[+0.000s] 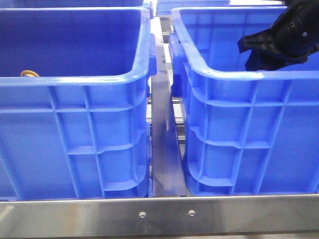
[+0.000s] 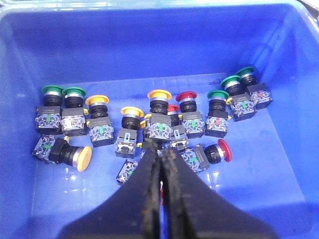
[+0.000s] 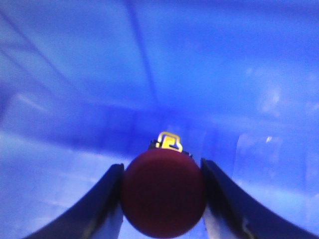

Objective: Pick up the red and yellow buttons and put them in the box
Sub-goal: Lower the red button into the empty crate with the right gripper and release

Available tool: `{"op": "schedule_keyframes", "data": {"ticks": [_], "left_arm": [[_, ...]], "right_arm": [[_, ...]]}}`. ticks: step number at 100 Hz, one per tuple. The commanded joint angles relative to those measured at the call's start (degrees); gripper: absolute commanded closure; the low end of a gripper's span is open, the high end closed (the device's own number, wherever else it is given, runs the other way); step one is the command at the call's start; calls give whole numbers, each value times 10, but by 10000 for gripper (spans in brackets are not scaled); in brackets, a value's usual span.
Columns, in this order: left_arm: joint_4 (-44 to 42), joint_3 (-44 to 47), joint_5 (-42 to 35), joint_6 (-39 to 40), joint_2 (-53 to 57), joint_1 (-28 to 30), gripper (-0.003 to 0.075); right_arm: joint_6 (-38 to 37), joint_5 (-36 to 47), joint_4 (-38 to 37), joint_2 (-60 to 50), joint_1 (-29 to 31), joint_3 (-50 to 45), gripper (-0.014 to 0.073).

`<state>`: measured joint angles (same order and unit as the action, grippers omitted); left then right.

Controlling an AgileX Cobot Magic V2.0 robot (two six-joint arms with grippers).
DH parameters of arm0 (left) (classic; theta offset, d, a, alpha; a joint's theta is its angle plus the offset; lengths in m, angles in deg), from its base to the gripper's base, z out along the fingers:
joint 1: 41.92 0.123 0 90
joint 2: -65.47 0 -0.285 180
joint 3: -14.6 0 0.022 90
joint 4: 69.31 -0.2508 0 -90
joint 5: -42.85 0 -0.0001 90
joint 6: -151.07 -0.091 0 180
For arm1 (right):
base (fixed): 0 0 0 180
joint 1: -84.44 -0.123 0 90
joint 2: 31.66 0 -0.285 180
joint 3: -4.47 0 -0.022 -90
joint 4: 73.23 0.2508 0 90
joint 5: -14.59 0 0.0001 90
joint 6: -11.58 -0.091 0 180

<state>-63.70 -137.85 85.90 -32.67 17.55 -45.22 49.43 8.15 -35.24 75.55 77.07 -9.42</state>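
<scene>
Now the right gripper [image 3: 162, 199] pinches the red button [image 3: 163, 193] by its cap inside the box [image 1: 239, 74]; it should lower first, then release gently. The left gripper [image 2: 160, 155] is pressed together over the button pile.

Two blue crates [image 1: 75, 129] side by side, black hand [image 1: 259, 50] inside the right box [image 1: 249, 134].

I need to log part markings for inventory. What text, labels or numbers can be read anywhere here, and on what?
No text can be read in any view.
Button blocks in the crate: small green and red marks, too small to read.
Red button held by the right gripper: no marking shows.
</scene>
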Motion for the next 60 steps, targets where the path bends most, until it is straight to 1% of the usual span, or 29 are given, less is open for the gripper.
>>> {"op": "schedule_keyframes", "data": {"ticks": [1, 18, 25, 32, 44, 49, 54, 60], "left_arm": [[8, -14, -40, 6, 2, 1, 739], [7, -14, -40, 6, 2, 1, 739], [7, -14, -39, 6, 2, 1, 739], [7, -14, -39, 6, 2, 1, 739], [7, -14, -39, 6, 2, 1, 739], [7, -14, -39, 6, 2, 1, 739], [7, -14, -39, 6, 2, 1, 739], [7, -14, -39, 6, 2, 1, 739]], "right_arm": [[6, 21, 3, -12, 1, 19, 414], [6, 16, 3, -6, 1, 19, 413], [6, 14, 3, -6, 1, 21, 383], [6, 11, 3, -6, 1, 21, 301], [6, 6, 3, -7, 1, 21, 97], [6, 6, 3, -7, 2, 21, 41], [6, 6, 3, -9, 2, 21, 11], [6, 4, 3, -14, 2, 21, 5]]}}
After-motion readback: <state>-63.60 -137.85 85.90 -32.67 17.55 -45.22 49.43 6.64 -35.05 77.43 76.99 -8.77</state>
